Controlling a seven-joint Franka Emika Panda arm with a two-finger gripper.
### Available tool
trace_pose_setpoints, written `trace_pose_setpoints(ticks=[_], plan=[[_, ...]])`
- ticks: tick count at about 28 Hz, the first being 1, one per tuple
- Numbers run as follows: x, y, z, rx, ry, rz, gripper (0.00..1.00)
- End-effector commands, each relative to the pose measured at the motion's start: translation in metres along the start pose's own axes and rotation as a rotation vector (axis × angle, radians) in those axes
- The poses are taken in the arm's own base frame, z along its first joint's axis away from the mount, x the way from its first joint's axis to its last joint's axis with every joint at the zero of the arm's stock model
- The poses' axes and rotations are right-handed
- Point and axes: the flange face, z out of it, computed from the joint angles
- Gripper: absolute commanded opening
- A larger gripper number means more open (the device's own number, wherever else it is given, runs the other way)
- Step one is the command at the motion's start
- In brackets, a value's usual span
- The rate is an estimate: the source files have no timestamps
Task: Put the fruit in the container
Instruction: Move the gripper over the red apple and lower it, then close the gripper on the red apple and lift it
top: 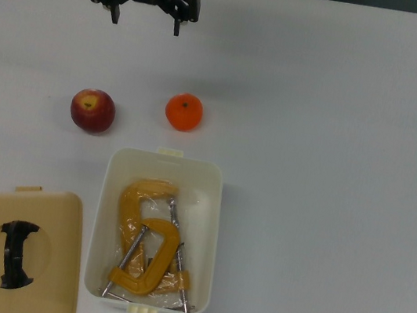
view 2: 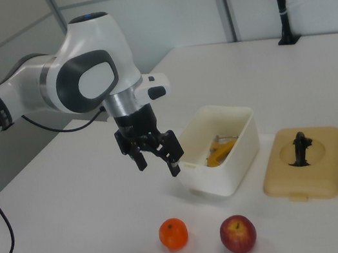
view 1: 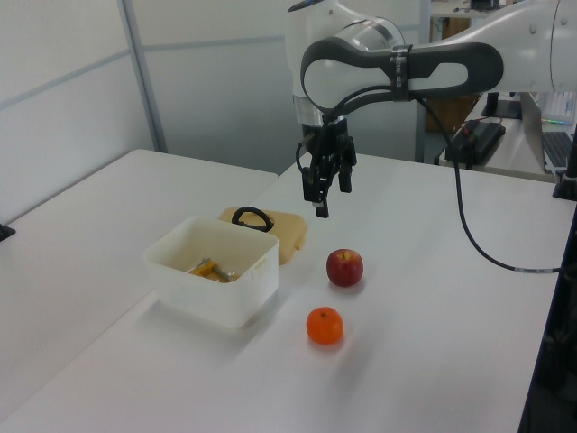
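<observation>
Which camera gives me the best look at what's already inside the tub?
The top view: it looks straight down into the tub, showing the yellow-orange clamps whole. In the left view and the right view the tub's walls hide all but a small yellow part of them.

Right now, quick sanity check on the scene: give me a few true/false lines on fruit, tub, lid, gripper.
1. The apple is inside the tub. False: it sits on the table outside it.
2. The tub holds yellow clamps. True.
3. The gripper is holding the orange. False: it is open, empty, above the table.
4. The lid lies off the tub. True.
5. Apple and orange touch. False: they are apart.
</observation>
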Motion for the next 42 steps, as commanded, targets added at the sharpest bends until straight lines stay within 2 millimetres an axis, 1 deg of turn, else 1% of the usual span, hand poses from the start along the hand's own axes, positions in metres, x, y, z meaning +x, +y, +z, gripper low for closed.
trace_pose_setpoints(ticks=[1,3,5,6,7,9,11,12,17,18,22,23,25,26,28,29,32,36,39,40,42], plan=[[-0.003,0.013,0.002,0.016,0.046,0.017,1.0],[-0.001,0.015,0.008,0.015,0.054,0.015,1.0],[0.001,0.022,0.015,0.008,0.069,0.022,1.0],[0.002,0.025,0.021,0.005,0.073,0.024,1.0],[0.004,0.028,0.031,0.001,0.085,0.028,1.0],[0.007,0.031,0.038,-0.006,0.1,0.031,1.0],[0.008,0.042,0.045,-0.013,0.107,0.048,1.0],[0.008,0.047,0.053,-0.014,0.108,0.057,1.0],[0.005,0.053,0.077,-0.029,0.102,0.047,1.0],[0.004,0.053,0.089,-0.039,0.095,0.035,1.0],[0.001,0.055,0.116,-0.068,0.089,0.019,1.0],[-0.001,0.058,0.126,-0.08,0.092,0.015,1.0],[-0.002,0.063,0.14,-0.092,0.092,0.017,1.0],[-0.001,0.063,0.147,-0.095,0.092,0.016,1.0],[0.002,0.064,0.154,-0.099,0.101,0.021,1.0],[0.004,0.071,0.162,-0.102,0.1,0.036,1.0],[0.008,0.074,0.17,-0.107,0.103,0.042,1.0],[0.014,0.074,0.188,-0.117,0.1,0.038,1.0],[0.016,0.078,0.191,-0.12,0.113,0.042,1.0],[0.017,0.079,0.197,-0.122,0.11,0.043,1.0],[0.018,0.079,0.201,-0.124,0.11,0.042,1.0]])
